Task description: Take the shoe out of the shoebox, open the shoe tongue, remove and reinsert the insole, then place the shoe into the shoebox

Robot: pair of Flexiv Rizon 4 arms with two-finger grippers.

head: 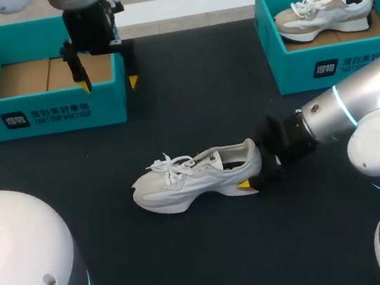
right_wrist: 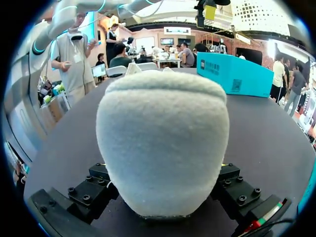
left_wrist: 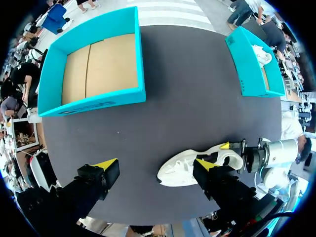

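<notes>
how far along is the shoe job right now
Done: the white shoe is out on the table, left shoebox empty. In hand: right claw grips its heel; left claw hangs open, empty. Left: tongue, insole, reboxing.

You've got a silver right arm (head: 362, 104), rounded joints, cyan light rings glowing, wrist going black. Your left gripper (head: 109, 83): black, boxy, yellow wedge tips. Your right gripper (right_wrist: 163, 200): black finger mounts studded with round screws, a red-and-green stripe on one side.
</notes>
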